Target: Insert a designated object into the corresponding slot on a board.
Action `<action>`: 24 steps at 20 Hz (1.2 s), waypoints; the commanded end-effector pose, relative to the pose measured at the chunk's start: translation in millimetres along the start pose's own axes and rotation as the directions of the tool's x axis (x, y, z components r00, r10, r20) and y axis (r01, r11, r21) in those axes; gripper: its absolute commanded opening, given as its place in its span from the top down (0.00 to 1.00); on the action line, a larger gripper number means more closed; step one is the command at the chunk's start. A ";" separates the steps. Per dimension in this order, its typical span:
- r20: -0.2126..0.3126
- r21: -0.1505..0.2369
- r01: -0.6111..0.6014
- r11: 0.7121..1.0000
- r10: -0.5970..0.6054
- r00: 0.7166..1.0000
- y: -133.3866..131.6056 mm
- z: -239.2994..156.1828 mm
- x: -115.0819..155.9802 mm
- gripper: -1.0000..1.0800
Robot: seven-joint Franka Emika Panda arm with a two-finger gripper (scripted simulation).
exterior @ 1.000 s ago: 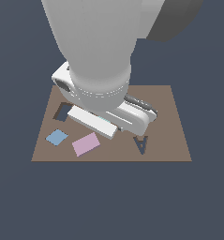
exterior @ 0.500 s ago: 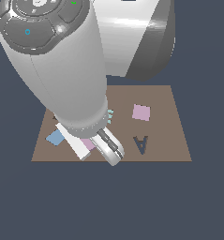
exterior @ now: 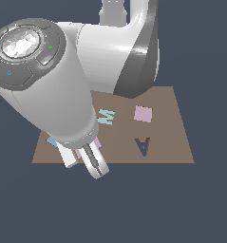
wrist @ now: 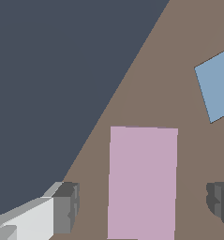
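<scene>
The pale pink oblong tile (wrist: 141, 183) lies flat on the brown board (wrist: 169, 70), near its edge. My gripper (wrist: 144, 206) is open, with one finger (wrist: 66, 208) on each side of the tile, apart from it and above it. In the exterior view the gripper (exterior: 84, 159) hangs over the board's (exterior: 172, 133) front corner on that view's left. Only slivers of the oblong tile (exterior: 78, 153) show past the arm. The slot is hidden behind the arm.
A blue tile (wrist: 219, 86) lies beside the oblong tile; a sliver of it shows in the exterior view (exterior: 52, 141). A mint letter M (exterior: 106, 116), a small pink square tile (exterior: 143, 114) and a dark letter A cut-out (exterior: 142, 146) are on the board. The arm hides the board's left half.
The arm has swung toward the exterior view's left and front. It uncovered the M and the pink square tile. The gripper now stands over the oblong tile.
</scene>
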State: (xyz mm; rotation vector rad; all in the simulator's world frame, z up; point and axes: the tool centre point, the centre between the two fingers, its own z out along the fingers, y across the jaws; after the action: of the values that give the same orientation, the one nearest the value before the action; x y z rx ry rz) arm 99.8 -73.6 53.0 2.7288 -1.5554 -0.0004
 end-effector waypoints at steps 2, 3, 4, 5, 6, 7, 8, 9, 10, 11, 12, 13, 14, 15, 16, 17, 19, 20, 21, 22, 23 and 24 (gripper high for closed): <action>0.000 0.001 -0.026 1.000 0.026 1.000 0.4 2.7 3.5 0.04; 0.000 0.001 -0.029 1.000 0.029 1.000 0.6 2.9 3.9 0.04; 0.000 0.001 -0.029 1.000 0.029 1.000 0.7 3.0 4.0 0.04; 0.000 0.000 -0.024 1.000 0.024 1.000 0.9 2.8 3.4 0.04; 0.000 0.000 -0.024 1.000 0.024 1.000 0.8 3.2 3.4 0.04; 0.000 0.000 -0.024 1.000 0.024 1.000 0.7 4.4 3.3 0.04; 0.000 0.000 -0.025 1.000 0.025 1.000 0.9 6.4 3.6 0.04; 0.000 0.000 -0.026 1.000 0.026 1.000 0.9 9.2 3.6 0.04; 0.000 0.000 -0.027 1.000 0.027 1.000 0.8 12.9 3.6 0.04; 0.000 0.000 -0.028 1.000 0.028 1.000 0.9 16.5 3.7 0.04; 0.000 0.001 -0.028 1.000 0.028 1.000 1.0 19.4 3.7 0.04; 0.000 0.001 -0.029 1.000 0.029 1.000 1.0 21.4 3.7 0.04; 0.000 0.001 -0.029 1.000 0.029 1.000 1.1 22.6 3.8 0.04; 0.000 0.001 -0.029 1.000 0.029 1.000 1.1 23.0 3.8 0.04; 0.000 0.001 -0.029 1.000 0.029 1.000 1.1 23.0 3.8 1.00; 0.000 0.001 -0.029 1.000 0.029 1.000 1.1 23.0 3.8 1.00; 0.000 0.001 -0.029 1.000 0.029 1.000 1.1 23.0 3.8 1.00; 0.000 0.001 -0.029 1.000 0.029 1.000 1.1 23.0 3.8 1.00; 0.000 0.001 -0.029 1.000 0.029 1.000 1.1 23.0 3.8 1.00; 0.000 0.001 -0.029 1.000 0.029 1.000 1.1 23.0 3.8 1.00; 0.000 0.001 -0.029 1.000 0.029 1.000 1.1 23.0 3.8 1.00; 0.000 0.001 -0.029 1.000 0.029 1.000 1.1 23.0 3.8 1.00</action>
State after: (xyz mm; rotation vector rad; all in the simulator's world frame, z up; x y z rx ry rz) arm 100.9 -77.1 30.3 2.7068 -1.5954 0.0001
